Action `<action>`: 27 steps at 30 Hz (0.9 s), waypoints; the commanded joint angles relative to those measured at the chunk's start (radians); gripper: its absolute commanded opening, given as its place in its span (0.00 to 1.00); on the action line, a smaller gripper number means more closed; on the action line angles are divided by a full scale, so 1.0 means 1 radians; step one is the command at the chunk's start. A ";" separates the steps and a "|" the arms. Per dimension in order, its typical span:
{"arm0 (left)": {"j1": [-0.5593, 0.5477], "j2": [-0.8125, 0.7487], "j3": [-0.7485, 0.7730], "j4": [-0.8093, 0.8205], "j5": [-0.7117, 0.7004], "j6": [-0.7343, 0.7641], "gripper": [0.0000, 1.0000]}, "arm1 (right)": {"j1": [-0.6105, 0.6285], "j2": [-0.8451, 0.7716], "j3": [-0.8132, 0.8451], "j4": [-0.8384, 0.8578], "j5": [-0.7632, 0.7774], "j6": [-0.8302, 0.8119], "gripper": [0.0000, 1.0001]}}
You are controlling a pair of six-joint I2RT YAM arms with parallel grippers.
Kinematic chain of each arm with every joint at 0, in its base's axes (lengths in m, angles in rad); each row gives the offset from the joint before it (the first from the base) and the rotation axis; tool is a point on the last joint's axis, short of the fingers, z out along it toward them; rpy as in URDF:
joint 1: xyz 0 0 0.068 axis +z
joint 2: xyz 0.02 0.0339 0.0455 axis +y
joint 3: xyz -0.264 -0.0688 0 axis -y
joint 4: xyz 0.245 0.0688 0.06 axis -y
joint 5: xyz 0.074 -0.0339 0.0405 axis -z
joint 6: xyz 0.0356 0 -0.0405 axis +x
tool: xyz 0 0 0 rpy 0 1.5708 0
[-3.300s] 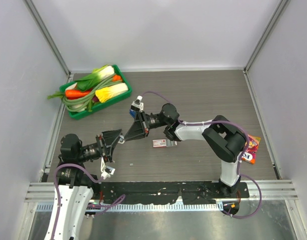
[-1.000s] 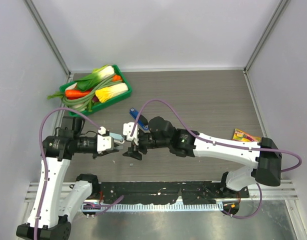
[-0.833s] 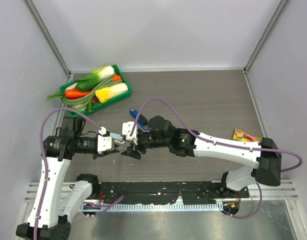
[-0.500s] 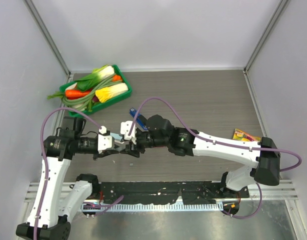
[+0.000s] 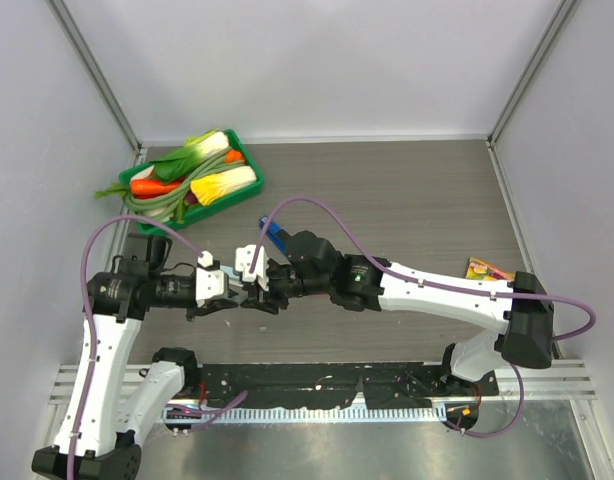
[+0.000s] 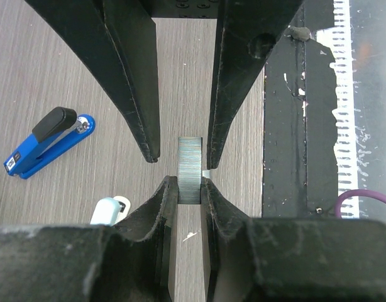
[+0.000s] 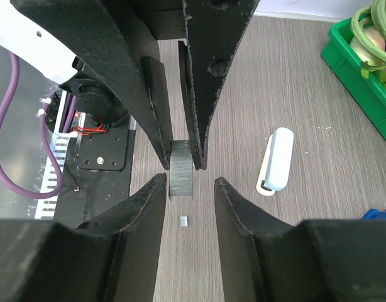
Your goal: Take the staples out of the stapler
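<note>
Far left, the green tray [image 5: 162, 230] sat tucked into the corner by the wall, piled with vegetables [image 5: 222, 185]. No writing on it.

Next along, the left gripper [image 6: 188, 189] was pinched tight on 1 strip of staples [image 6: 190, 167], squeezing its near end between both fingers, above the table [image 5: 417, 200].

The stapler [image 7: 275, 160], pale and oblong, lay flat on the wood just beyond that gripper on the far side. Nothing held it, and it showed no lettering.

Then the right gripper [image 7: 188, 182], nose to nose with the left one. Its jaws stood partly apart and straddled the strip's free end. Its own wrist view showed a gap on each side, so it gripped nothing. 1 tiny loose bit [image 7: 183, 220] lay on the wood below.

Past it lay a blue stapler [image 6: 45, 141] with a small white label at one end, the print too small to read.

The meeting point sat close to the black rail [image 5: 337, 380] at the near edge. To the right, bare wood ran wide towards the right wall, where a bright packet [image 5: 485, 270] lay, its writing unreadable.
</note>
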 commanded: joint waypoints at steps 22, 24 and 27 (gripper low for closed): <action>-0.005 -0.013 -0.013 -0.072 -0.007 -0.014 0.06 | 0.029 -0.030 0.026 0.072 0.048 0.012 0.38; -0.005 -0.014 -0.010 -0.072 -0.007 -0.015 0.06 | 0.030 -0.036 0.015 0.084 0.058 0.012 0.39; -0.004 -0.014 -0.010 -0.069 -0.004 -0.023 0.06 | 0.032 -0.045 0.009 0.098 0.072 0.015 0.38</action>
